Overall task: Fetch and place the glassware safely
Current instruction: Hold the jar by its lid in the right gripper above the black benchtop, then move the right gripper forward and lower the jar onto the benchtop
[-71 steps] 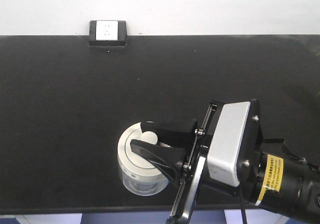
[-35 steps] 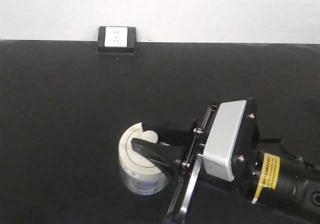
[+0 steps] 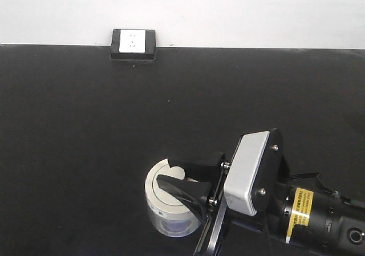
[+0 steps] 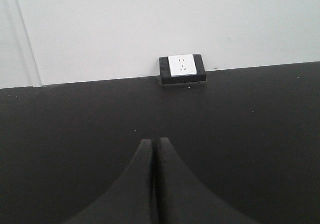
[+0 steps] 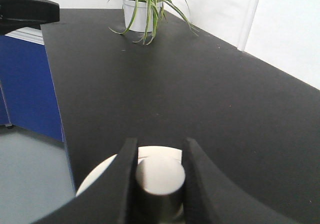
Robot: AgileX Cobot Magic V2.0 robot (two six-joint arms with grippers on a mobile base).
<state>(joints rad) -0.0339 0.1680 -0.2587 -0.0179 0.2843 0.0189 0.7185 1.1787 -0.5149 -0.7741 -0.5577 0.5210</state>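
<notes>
The glassware (image 3: 165, 206), a squat clear jar with a wide cream-white lid, is near the front of the black table (image 3: 85, 125). My right gripper (image 3: 171, 181) reaches over the lid from the right, shut on the lid's central knob (image 5: 160, 176). In the right wrist view the knob fills the gap between the two black fingers (image 5: 127, 174), and the lid (image 5: 100, 176) spreads out underneath, close to the table's edge. Whether the jar rests on the table or hangs above it I cannot tell. My left gripper (image 4: 154, 143) is shut on nothing above bare table top, and is out of the front view.
A black box with a white wall socket (image 3: 133, 44) sits at the table's back edge against the white wall, also visible as the socket box (image 4: 182, 68). A potted plant (image 5: 142, 7) stands at the far end. Beyond the table edge lie a blue panel (image 5: 25, 84) and grey floor.
My right gripper and the jar have moved down a little, still shut on the knob. The front view shifted between the two earlier frames.
</notes>
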